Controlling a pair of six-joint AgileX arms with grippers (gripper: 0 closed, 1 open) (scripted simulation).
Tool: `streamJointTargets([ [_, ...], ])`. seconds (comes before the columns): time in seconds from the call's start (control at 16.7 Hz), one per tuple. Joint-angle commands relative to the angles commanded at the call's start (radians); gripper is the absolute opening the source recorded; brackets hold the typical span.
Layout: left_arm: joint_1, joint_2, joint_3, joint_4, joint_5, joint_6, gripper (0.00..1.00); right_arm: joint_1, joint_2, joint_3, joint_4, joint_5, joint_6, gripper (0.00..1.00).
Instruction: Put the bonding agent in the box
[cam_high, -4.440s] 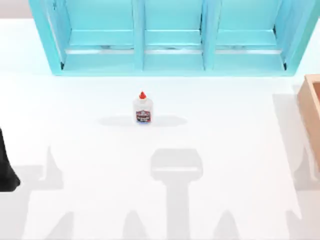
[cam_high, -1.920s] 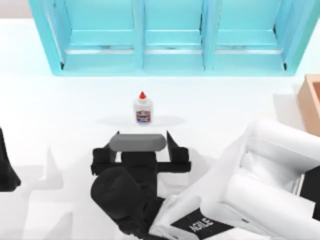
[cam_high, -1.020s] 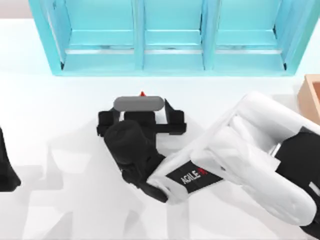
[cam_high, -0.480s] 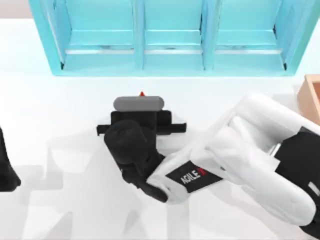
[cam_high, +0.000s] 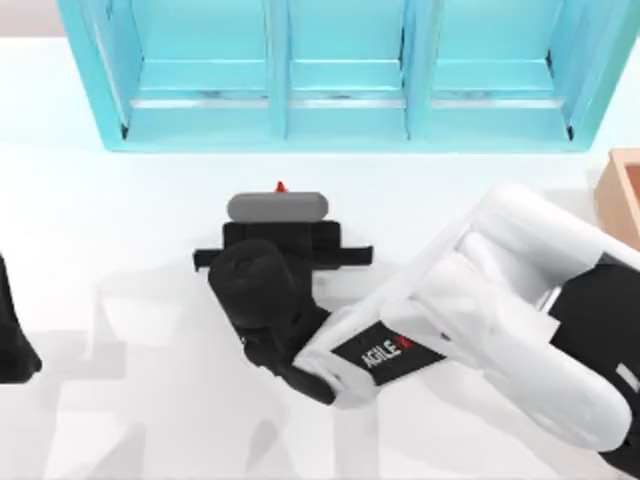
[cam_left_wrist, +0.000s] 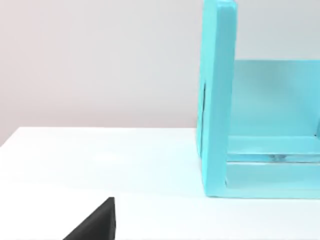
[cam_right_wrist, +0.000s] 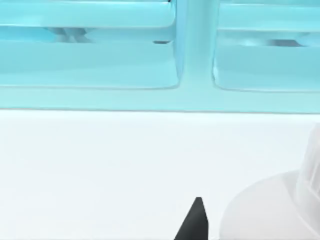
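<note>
The right claw (cam_high: 283, 235) is closed narrow over the bonding agent (cam_high: 281, 187) — its body is hidden, only the red tip shows behind the claw.

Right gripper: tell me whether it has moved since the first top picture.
Yes. The right gripper has come in from off-frame toward the teal three-bay shelf unit, now over the bottle's spot.

Shelf unit (cam_high: 345, 75) behind the bottle (cam_high: 281, 187); box (cam_high: 622, 190) far right.
</note>
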Motion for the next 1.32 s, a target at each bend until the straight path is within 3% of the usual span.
streamJointTargets([
  [0.36, 0.0, 0.0, 0.0, 0.0, 0.0, 0.0, 1.0, 0.003, -0.004, -0.001, -0.003, -0.001, 0.001, 0.0],
  [0.96, 0.0, 0.0, 0.0, 0.0, 0.0, 0.0, 1.0, 0.002, -0.248, -0.002, -0.248, -0.005, 0.006, 0.0],
  [1.32, 0.0, 0.0, 0.0, 0.0, 0.0, 0.0, 1.0, 0.003, -0.264, -0.001, -0.265, -0.003, 0.006, 0.0],
])
